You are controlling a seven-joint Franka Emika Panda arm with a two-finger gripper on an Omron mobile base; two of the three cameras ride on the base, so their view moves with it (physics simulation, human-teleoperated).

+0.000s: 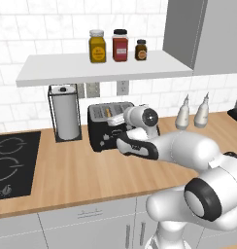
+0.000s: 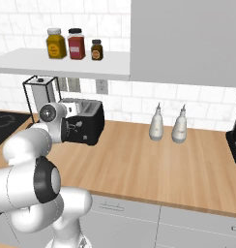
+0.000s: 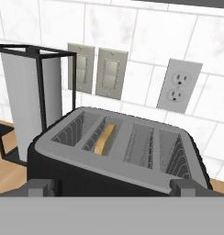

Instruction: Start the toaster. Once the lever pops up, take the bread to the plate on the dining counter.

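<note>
Toaster [image 3: 118, 156]: black box with a grey four-slot top, on the wood worktop [image 1: 81, 170] by the tiled wall, just ahead of the hand.
Gripper [image 3: 113, 187]: fingers spread wide, one tip [image 3: 40, 187] at 8 o'clock and the other at 4 o'clock in the hand view, both level with the toaster's front face; nothing is between them.
Bread [image 3: 106, 137]: pale tan slice standing in the second slot from the left, its top edge just below the slot rim.
Arm: reaches from the base across the worktop, hand just in front of the toaster.
Paper towel [image 1: 64, 116]: upright roll in a black wire frame, at 9 o'clock of the toaster, just beside it.
Hob [image 1: 13, 163]: black, farther out at 9 o'clock.
Bottles [image 1: 193, 113]: two white ones at 3 o'clock, well apart from the toaster.
Wall: two switch plates [image 3: 98, 71] and an outlet [image 3: 178, 86] behind, at 12 o'clock.
Shelf [image 1: 103, 68]: above, with three jars [image 1: 119, 46].
</note>
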